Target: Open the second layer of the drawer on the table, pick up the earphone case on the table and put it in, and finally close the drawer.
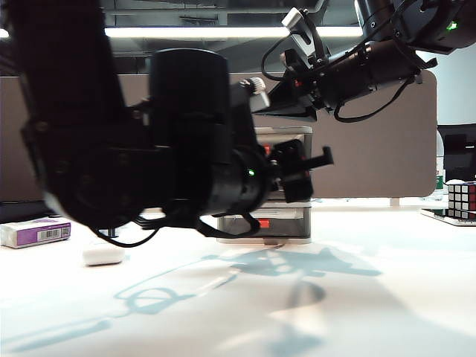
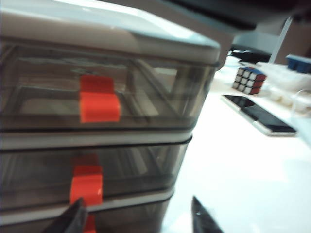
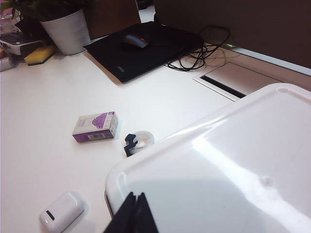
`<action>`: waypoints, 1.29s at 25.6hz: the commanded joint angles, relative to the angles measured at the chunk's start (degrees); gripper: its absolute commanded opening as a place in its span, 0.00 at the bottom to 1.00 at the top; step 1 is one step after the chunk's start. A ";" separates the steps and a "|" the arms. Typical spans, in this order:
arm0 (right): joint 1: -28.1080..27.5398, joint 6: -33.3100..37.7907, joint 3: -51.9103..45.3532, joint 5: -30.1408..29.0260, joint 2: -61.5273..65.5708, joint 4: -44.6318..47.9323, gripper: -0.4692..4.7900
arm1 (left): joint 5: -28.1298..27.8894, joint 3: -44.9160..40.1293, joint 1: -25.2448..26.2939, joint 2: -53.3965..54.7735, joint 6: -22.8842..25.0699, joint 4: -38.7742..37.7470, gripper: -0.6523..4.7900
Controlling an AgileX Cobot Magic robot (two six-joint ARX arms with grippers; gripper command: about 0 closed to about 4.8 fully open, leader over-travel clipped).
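The drawer [image 1: 286, 216] stands at mid table, a white frame with smoky grey tiers and red-orange handles. In the left wrist view the second layer [image 2: 141, 167] is pushed in, its handle [image 2: 87, 183] just ahead of my left gripper [image 2: 137, 206]. That gripper is open and empty, with one fingertip [image 2: 77, 211] close by the handle. In the exterior view the left gripper [image 1: 309, 169] sits at the drawer's front. My right gripper [image 3: 136, 199] is shut and empty above the drawer's white top [image 3: 228, 170]. The earphone case [image 1: 103, 253] [image 3: 62, 211] lies on the table [image 1: 357, 297] left of the drawer.
A white-and-purple box [image 1: 36, 232] [image 3: 95, 127] and a small tape dispenser [image 3: 137, 141] lie near the case. A Rubik's cube [image 1: 461, 199] [image 2: 250, 80] and a phone [image 2: 257, 116] are to the drawer's right. Behind are a black mat with a mouse [image 3: 133, 41] and a plant pot [image 3: 68, 29].
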 commanded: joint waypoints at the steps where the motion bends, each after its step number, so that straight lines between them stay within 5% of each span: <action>1: 0.02 -0.17 0.35 0.55 -0.20 0.52 0.08 | -4.52 3.23 -0.09 0.35 2.56 -4.50 0.62; 13: 0.02 -1.07 0.35 1.51 -0.20 -2.32 0.08 | -13.49 3.28 -1.92 0.39 2.71 -7.93 0.62; 33: 0.04 -1.44 0.35 2.27 1.97 -3.82 0.08 | -12.17 6.84 0.94 3.48 2.69 -5.88 0.61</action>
